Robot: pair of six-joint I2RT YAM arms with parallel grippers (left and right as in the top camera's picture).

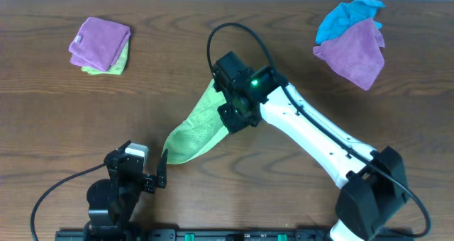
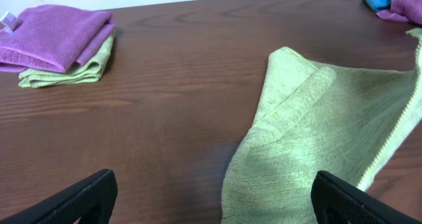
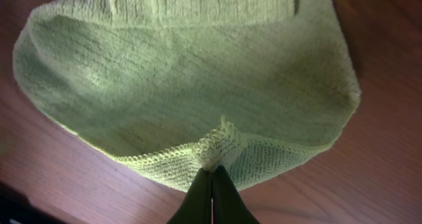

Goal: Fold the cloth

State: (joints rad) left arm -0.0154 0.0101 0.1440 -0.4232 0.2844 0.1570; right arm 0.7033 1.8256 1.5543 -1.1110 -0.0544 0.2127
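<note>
The cloth is mid-frame in the overhead view, a lime-green drape running from the centre down toward the lower left, its low end lying on the table. At its upper end the right gripper has hold of it, fingers pressed right together with a bunched bit of hem pinched at their tips; in the right wrist view the rest fans out above that pinch, one edge rolled over at the top of the frame. The left gripper sits at the lower left, just beside the low end, fingers spread wide, gripping nothing. Upper left, a folded purple cloth lies on a folded green cloth; upper right, a blue cloth and a crumpled purple cloth touch.
</note>
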